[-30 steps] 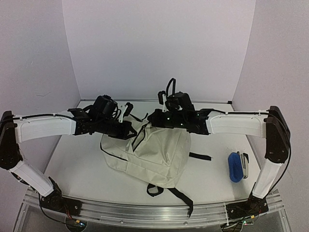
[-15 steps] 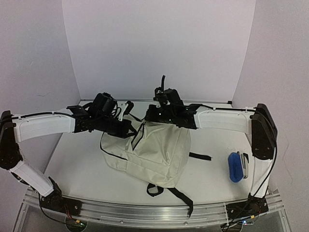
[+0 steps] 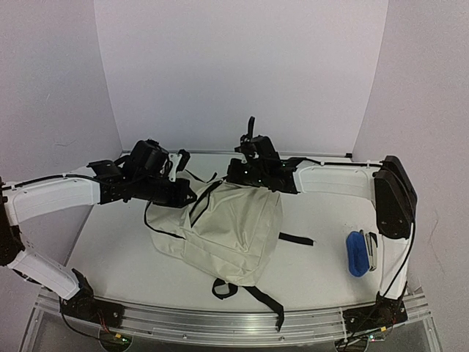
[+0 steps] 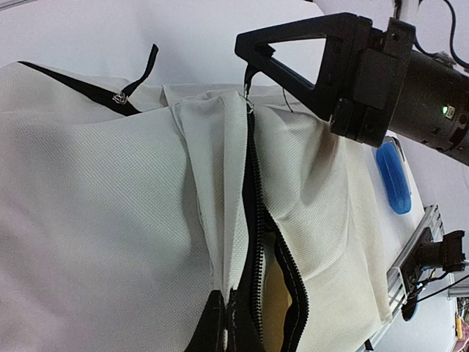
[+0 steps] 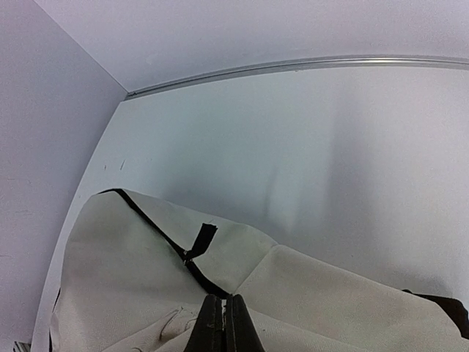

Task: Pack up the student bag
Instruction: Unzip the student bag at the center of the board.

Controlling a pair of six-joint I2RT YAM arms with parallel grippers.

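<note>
The student bag (image 3: 231, 224) is a cream canvas backpack lying in the middle of the table, black straps trailing toward the near edge. Its black main zipper (image 4: 258, 242) gapes partly open, showing a dim inside. My left gripper (image 3: 185, 196) is shut on the cream fabric beside the zipper's open end; its black fingertips (image 4: 212, 323) pinch the cloth. My right gripper (image 3: 234, 176) is shut on the zipper pull (image 4: 249, 92) at the bag's far edge; its closed jaws show in the right wrist view (image 5: 223, 302). A second black pull tab (image 5: 202, 237) lies on the front pocket zipper.
A blue oblong object (image 3: 356, 253) with a grey-white item (image 3: 371, 249) beside it lies near the table's right edge; the blue one also shows in the left wrist view (image 4: 393, 180). White walls enclose the back and both sides. An aluminium rail (image 3: 220, 319) runs along the near edge.
The left gripper and the bag have shifted left and slightly away. The right arm swung left first; then the left arm drew the bag's near side leftward.
</note>
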